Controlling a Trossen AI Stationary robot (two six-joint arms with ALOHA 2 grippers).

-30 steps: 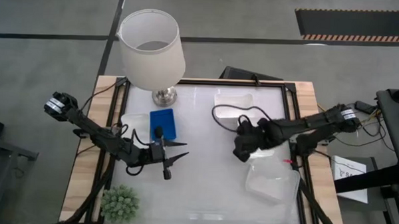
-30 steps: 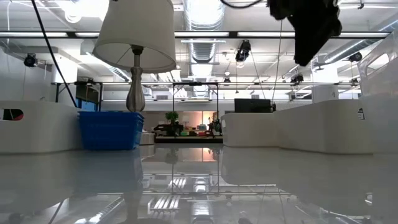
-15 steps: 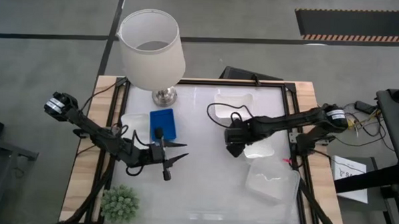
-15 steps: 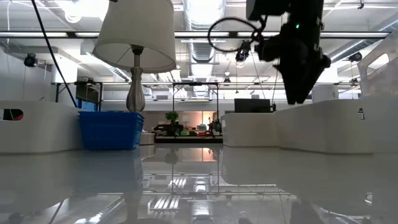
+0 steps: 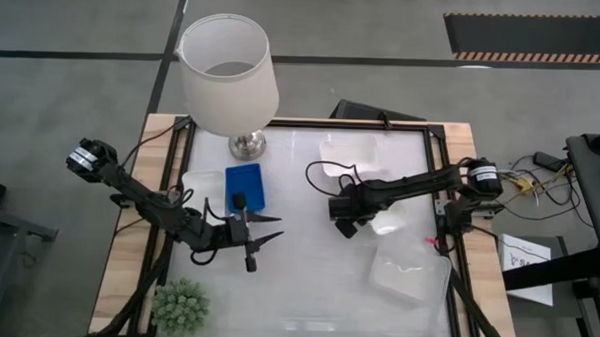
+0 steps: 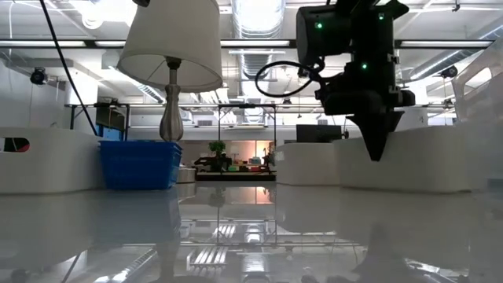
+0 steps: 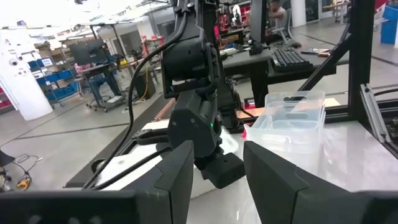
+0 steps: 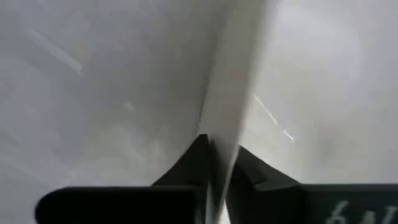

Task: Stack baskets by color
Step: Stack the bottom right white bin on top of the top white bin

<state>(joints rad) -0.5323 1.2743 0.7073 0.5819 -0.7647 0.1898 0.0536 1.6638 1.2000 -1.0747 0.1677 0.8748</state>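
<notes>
My right gripper (image 5: 344, 226) points down at the left side of a white basket (image 5: 390, 224) in the middle right of the table and is shut on its wall. In the low view it (image 6: 377, 153) stands in front of that basket (image 6: 416, 161). A blue basket (image 5: 244, 185) sits left of centre with a white one (image 5: 201, 185) beside it. Another white basket (image 5: 351, 150) lies at the far side. A clear basket (image 5: 408, 275) rests at the near right. My left gripper (image 5: 262, 242) hovers open near the blue basket and touches nothing. My right gripper pinches the white basket's thin left wall (image 8: 230, 93) between its two fingers, one on each face. The fingers come from above, pointing down. The basket's base appears to rest on the table.
A lamp with a white shade (image 5: 228, 71) stands at the far left. A small green plant (image 5: 180, 304) sits at the near left corner. A black cable loops above the right arm (image 5: 325, 174). Bare tabletop lies between the two grippers.
My right gripper has come down and moved toward the table's left, from above the white basket to its left wall. The basket has shifted slightly to the left.
</notes>
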